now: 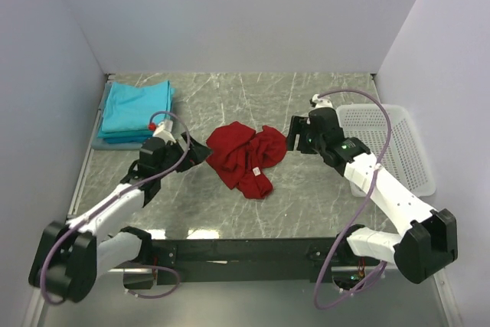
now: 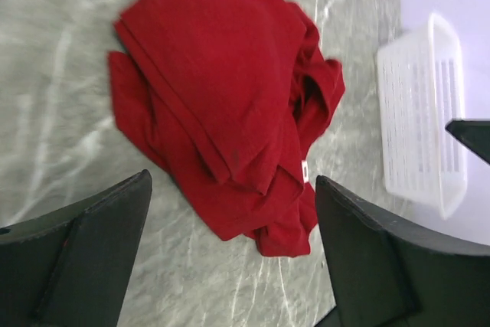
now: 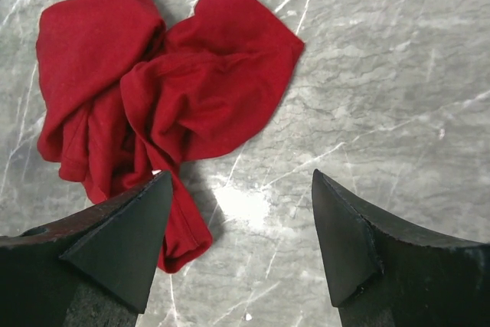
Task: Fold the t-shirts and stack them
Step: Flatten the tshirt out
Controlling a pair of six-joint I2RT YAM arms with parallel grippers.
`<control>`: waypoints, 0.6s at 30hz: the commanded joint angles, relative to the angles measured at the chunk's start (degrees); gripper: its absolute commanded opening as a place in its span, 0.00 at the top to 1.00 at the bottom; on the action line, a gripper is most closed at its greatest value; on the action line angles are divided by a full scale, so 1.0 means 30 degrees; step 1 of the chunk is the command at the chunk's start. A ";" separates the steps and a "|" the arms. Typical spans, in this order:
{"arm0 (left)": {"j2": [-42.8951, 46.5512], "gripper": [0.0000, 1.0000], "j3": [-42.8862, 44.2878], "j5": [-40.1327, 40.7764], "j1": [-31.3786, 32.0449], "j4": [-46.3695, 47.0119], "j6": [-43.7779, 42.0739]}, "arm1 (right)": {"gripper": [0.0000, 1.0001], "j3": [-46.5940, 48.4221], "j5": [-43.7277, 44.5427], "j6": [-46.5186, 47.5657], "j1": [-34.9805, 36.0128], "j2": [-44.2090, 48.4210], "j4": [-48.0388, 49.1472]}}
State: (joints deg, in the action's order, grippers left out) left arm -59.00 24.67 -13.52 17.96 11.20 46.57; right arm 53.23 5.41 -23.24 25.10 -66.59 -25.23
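Red t-shirt [image 1: 246, 157]: a crumpled, unfolded heap on the middle of the table [image 1: 230, 97], between the two arms.
Teal t-shirts [image 1: 136, 109]: folded and stacked in the far left corner, at about 10 o'clock from the heap and well apart from it.
Left fingers [image 1: 197, 151]: spread open and holding nothing; the heap lies at 3 o'clock from them, with its edge just beside the tips.
Right fingers [image 1: 295, 137]: also spread open and empty; the heap lies at about 8 o'clock from them, just beside.
Long axis of the heap: roughly on the 9-to-3 line, with one lobe reaching toward 6 o'clock.
Nearer arm: no clear difference; each arm faces one end of this axis.
Basket [image 1: 387, 147]: at 3 o'clock from the heap, beyond the right arm.
Likely next move: each side takes its own end, so the cloth can be spread flat.
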 commanded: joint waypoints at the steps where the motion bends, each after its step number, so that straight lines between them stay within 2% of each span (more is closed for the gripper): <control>1: -0.1773 0.09 0.0740 -0.1851 0.0517 0.3617 0.0533 | 0.21 -0.0283 0.0042 -0.0308 -0.0077 -0.0274 0.1468; 6: -0.5284 0.18 0.2293 -0.2610 0.1016 0.3824 0.0299 | 0.21 -0.0547 0.0832 -0.0601 -0.0281 -0.1153 0.1292; 7: -0.5699 0.23 0.2673 -0.2816 0.1075 0.3854 0.0298 | 0.21 -0.0576 0.0834 -0.0630 -0.0340 -0.1241 0.1292; 10: -0.6639 0.28 0.3055 -0.3258 0.1630 0.3942 0.0153 | 0.21 -0.0635 0.0571 -0.0689 -0.0749 -0.1593 0.1292; 18: -0.7959 0.45 0.4960 -0.0128 0.3389 0.0112 -0.1750 | 0.22 -0.0840 -0.0279 -0.0514 -0.1394 -0.2208 0.1732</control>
State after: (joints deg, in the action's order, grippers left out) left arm -82.39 36.67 -18.11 26.98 15.35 44.73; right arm 50.98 5.34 -24.62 21.71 -72.44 -22.98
